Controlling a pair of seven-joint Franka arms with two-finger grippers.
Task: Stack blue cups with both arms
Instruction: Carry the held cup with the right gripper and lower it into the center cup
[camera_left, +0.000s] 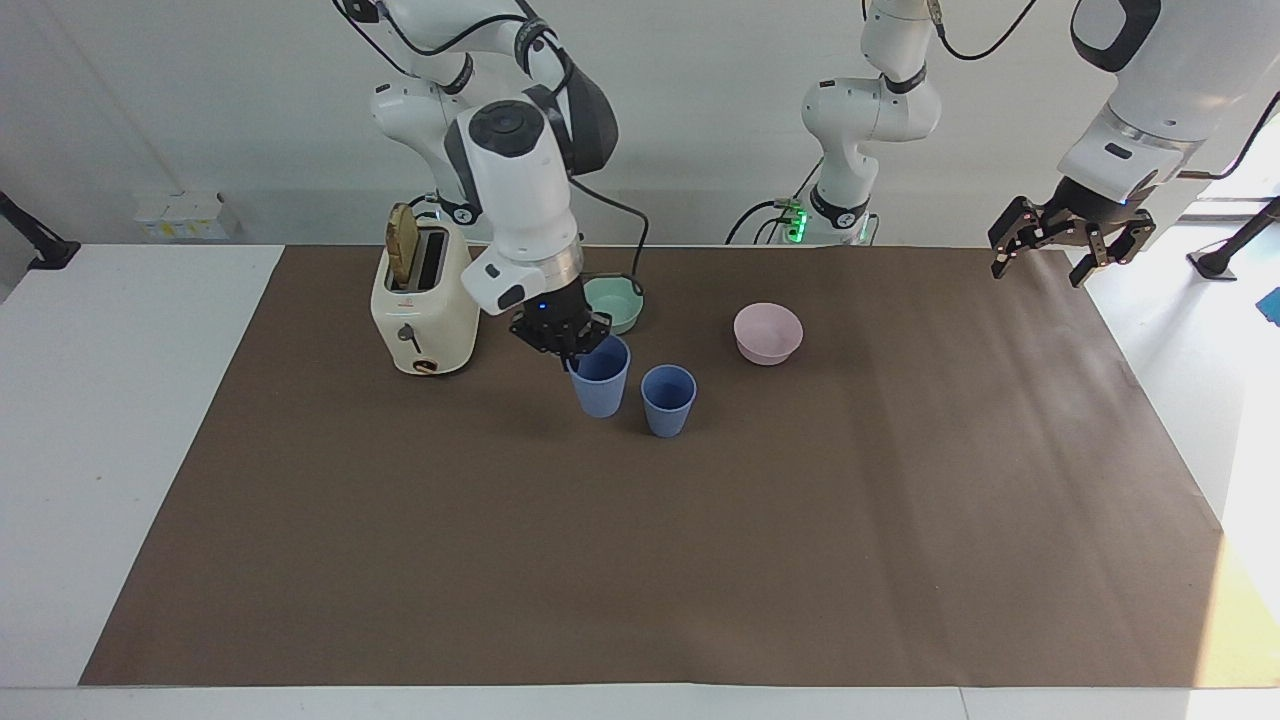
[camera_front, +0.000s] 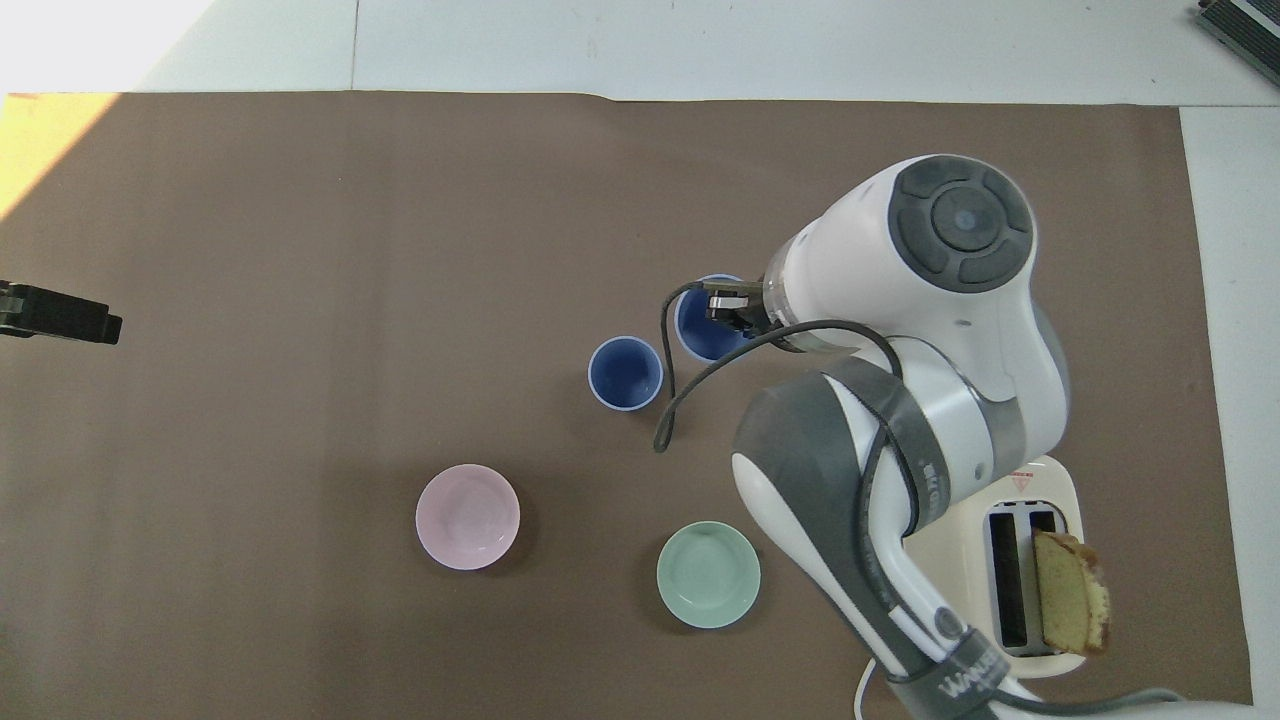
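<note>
The surface (camera_left: 120, 420) is white and a big brown mat (camera_left: 700, 550) covers most of it. The wall is pale. A smaller white arm (camera_left: 865, 130) with green lights stands at the robots' edge of the surface. A cream toaster (camera_left: 425, 310) with one slice of bread (camera_left: 402, 255) in its slot stands at the right arm's end, close to the robots. A green bowl (camera_front: 708, 574) and a pink bowl (camera_front: 467, 516) stand on the mat, the pink one more toward the left arm's end. Sunlight falls on the mat at the left arm's end.

The right claw (camera_left: 568, 345) is closed on the rim of one cup (camera_left: 600, 375), with one finger inside the cup and one outside. It holds this held cup upright and lifted, over the mat just beside the second cup (camera_left: 668, 400), on the side of the right arm's end. The second cup stands upright on the mat, farther from the robots than both bowls, and the two cups are apart.

The left claw (camera_left: 1060, 245) waits in the air over the mat's corner at the left arm's end, fingers spread wide, holding nothing.

Both cups are small, matte, periwinkle blue, tapered to the bottom, without handle, and look the same.
</note>
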